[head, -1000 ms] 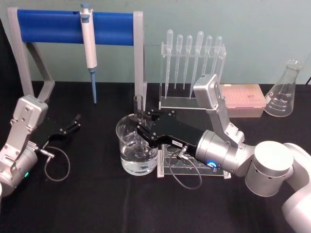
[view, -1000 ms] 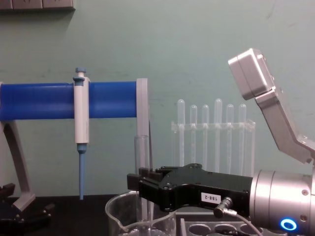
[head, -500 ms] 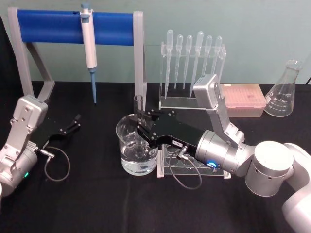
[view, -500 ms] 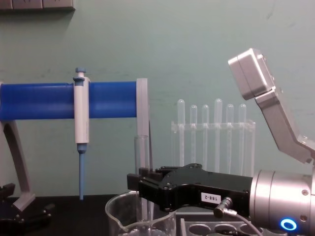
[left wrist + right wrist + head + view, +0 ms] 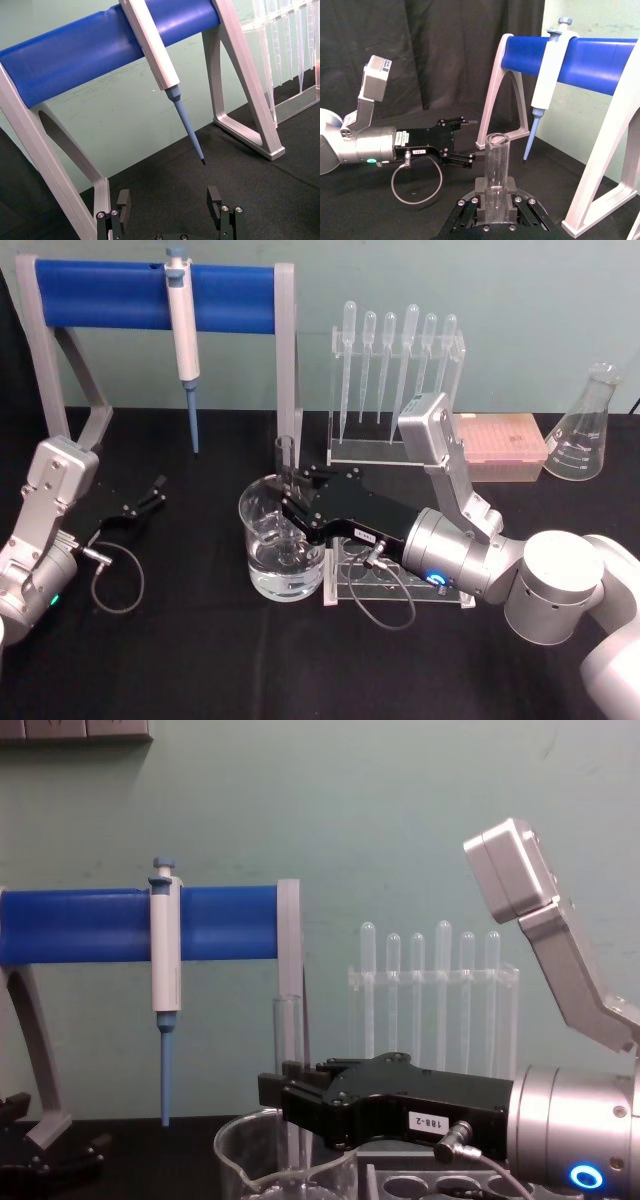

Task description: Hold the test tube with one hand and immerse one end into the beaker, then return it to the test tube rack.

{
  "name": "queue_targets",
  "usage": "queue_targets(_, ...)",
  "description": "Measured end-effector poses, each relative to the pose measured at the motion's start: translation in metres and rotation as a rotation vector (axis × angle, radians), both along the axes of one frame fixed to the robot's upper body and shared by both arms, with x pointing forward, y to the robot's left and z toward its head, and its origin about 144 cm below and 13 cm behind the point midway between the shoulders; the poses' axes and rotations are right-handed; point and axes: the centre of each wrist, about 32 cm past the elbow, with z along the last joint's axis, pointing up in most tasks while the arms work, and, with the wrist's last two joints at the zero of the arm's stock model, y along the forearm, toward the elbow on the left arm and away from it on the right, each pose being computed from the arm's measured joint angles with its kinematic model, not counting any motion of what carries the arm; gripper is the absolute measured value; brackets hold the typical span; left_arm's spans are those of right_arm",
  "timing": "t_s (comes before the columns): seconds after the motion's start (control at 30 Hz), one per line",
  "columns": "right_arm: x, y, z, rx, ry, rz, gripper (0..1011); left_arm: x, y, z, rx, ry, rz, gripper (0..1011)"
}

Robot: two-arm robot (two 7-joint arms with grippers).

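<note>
Right claw (image 5: 291, 492) clamped on clear glass test tube (image 5: 284, 465), held upright inside wide beaker (image 5: 283, 540). From right wrist: open rimmed tube mouth (image 5: 497, 139) above black fingers. Left claw (image 5: 155, 490) spread, empty, well apart, over black bench (image 5: 200, 640).

R gripper (image 5: 290, 502): black flat 2-jaw body w/ small screws, white "188-2" label, on a silver cylindrical wrist w/ a glowing blue ring light. Thin grey cable loops from a metal plug at the wrist. Grey boxy camera module sits on an angled silver bracket above it. Forearm joints are big, rounded, silver-white. L gripper (image 5: 150, 492): same black jaws, silver wrist, green light, grey cable loop, grey camera box.
</note>
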Motion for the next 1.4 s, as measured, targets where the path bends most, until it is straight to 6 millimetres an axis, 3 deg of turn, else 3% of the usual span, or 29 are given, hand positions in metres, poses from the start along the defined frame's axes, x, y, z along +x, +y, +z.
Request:
queue_targets(0.67, 0.0, 0.0, 0.0, 0.0, 0.0, 0.0, 225, 0.0, 0.0, 0.0, 0.0, 0.0, 0.0, 1000)
queue_targets(0.8, -0.002, 0.0, 0.007, 0.009, -0.018, 0.004, 225, 0.0, 0.0, 0.0, 0.0, 0.0, 0.0, 1000)
queue_targets(1.1, -0.015, -0.004, 0.058, -0.007, -0.107, 0.015, 225, 0.0, 0.0, 0.0, 0.0, 0.0, 0.0, 1000)
queue_targets(1.4, -0.04, -0.027, 0.1, 0.04, -0.209, -0.022, 225, 0.0, 0.0, 0.0, 0.0, 0.0, 0.0, 1000)
